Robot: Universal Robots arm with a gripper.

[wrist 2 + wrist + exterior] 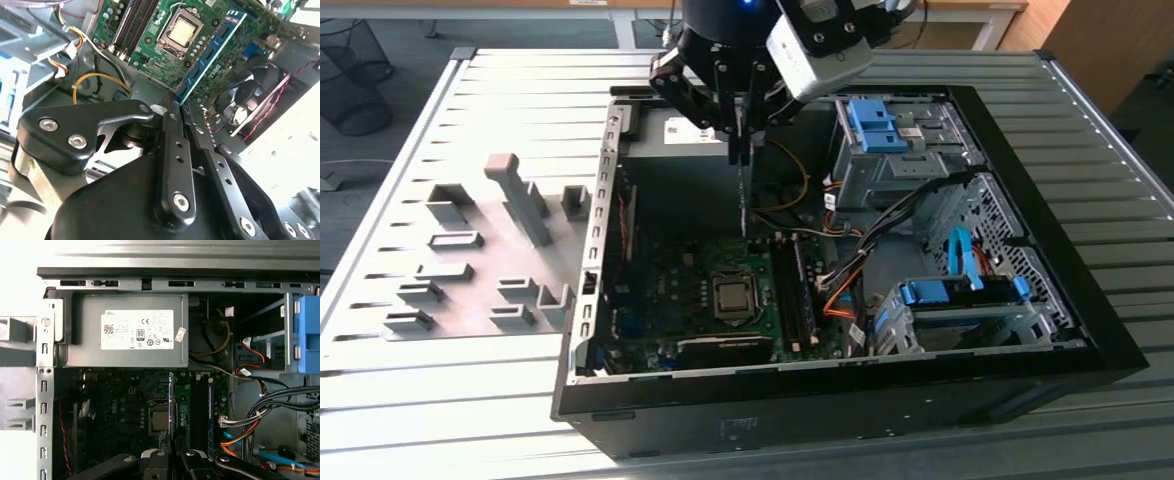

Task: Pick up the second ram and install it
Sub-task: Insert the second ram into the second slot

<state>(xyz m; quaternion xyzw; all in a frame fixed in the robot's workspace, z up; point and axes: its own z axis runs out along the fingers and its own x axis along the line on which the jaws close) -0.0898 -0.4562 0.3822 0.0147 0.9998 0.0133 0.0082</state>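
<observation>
Gripping second ram (pixel 743 200) upright, pincer (pixel 740 152) over motherboard (pixel 670 292); power supply (pixel 90 335) white-labelled

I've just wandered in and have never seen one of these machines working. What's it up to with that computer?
A robot arm is working over an open computer case lying on a slatted metal table. Its gripper is shut on a thin blue-green memory stick, the second ram, and holds it upright by its top end above the motherboard. The stick appears to hang in the air, not yet seated in a slot.
</observation>
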